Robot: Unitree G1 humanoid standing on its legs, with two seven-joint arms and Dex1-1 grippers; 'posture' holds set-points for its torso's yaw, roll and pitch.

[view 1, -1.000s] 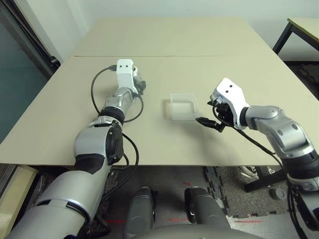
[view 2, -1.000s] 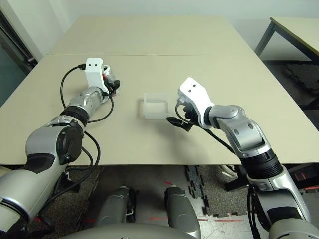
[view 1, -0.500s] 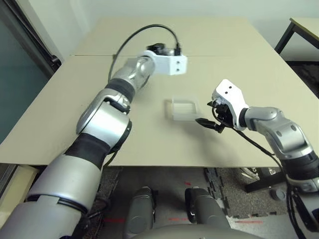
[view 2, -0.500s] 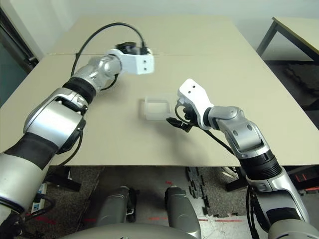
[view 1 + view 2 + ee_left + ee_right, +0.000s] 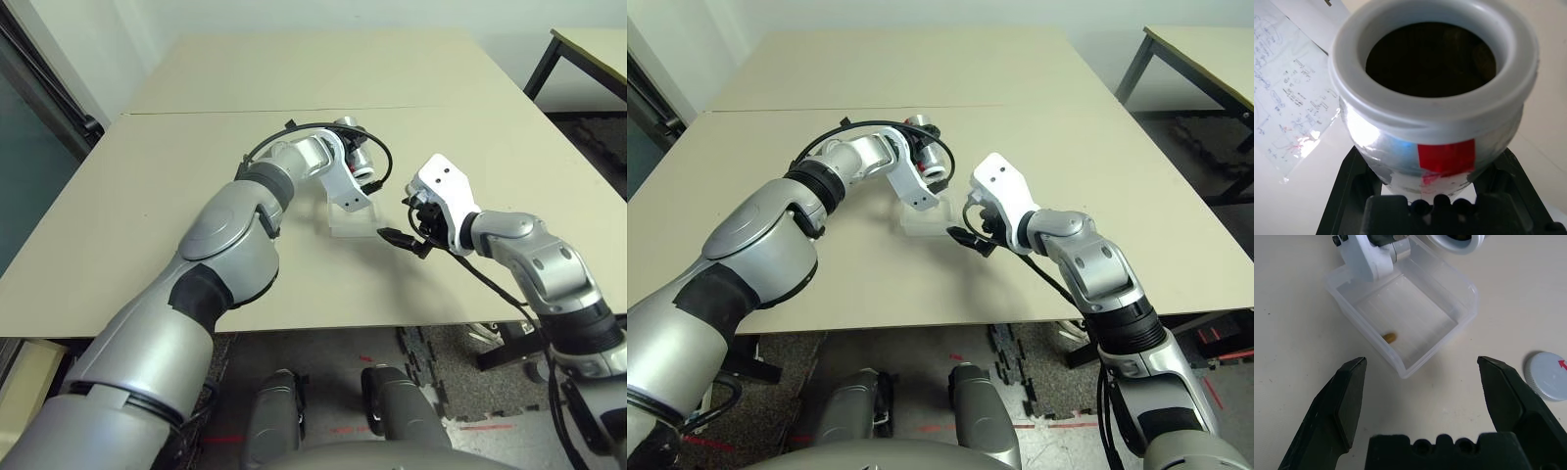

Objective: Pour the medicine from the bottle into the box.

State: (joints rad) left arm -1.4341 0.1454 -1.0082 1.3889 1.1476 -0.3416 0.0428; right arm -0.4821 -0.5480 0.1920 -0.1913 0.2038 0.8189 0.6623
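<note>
1 pill [image 5: 1390,337] already lies in the clear box [image 5: 1459,284]. From the head camera, the left claw [image 5: 364,168] clamps the uncapped bottle [image 5: 359,155], tipped above the box's far edge on the beige table [image 5: 176,176]; swinging away carelessly could knock the light box. Left wrist: the bottle's mouth looks dark, contents unclear. Right wrist: the right claw [image 5: 1422,379] gapes wide, holding nothing, just short of the box, near the grey cap [image 5: 1546,375]; advancing could shove either. Another table stands behind.

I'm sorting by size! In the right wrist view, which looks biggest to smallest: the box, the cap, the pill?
1. The box, by far.
2. The cap, partly cut off at the edge.
3. The pill, tiny inside the box.
</note>
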